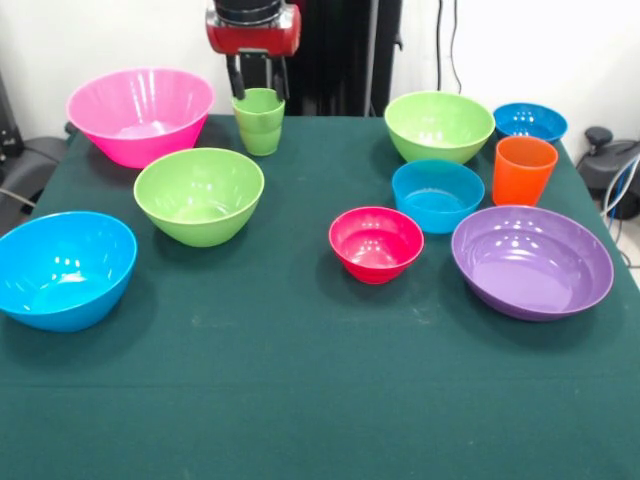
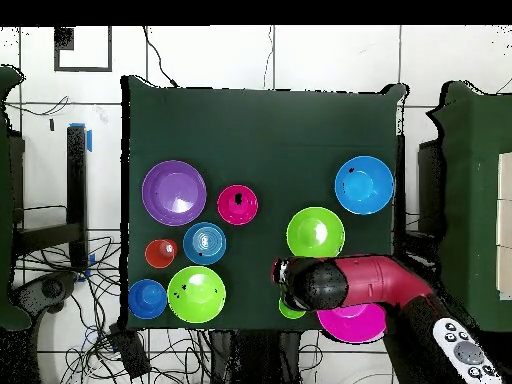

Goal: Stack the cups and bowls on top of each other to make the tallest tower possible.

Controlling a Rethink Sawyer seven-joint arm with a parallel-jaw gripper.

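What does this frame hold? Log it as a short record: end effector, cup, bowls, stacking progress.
end effector: directly behind and above the light green plastic cups, open
orange plastic cup: upright between the small blue bowl and the wide purple plastic bowl
bowls: eight, all upright and separate on the green table cloth
stacking progress: one light green cup stacked in another

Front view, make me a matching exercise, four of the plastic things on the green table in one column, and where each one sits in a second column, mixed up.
Things:
1. Light green plastic cup stack
2. Orange plastic cup
3. Small red-pink plastic bowl
4. Wide shallow purple plastic bowl

Places:
A. Between two blue bowls, behind the purple one
B. Nearest the table's right edge, in front of the orange cup
C. Directly under the robot's pincer
D. Near the table's middle, left of the purple bowl

Pairs: 1-C, 2-A, 3-D, 4-B
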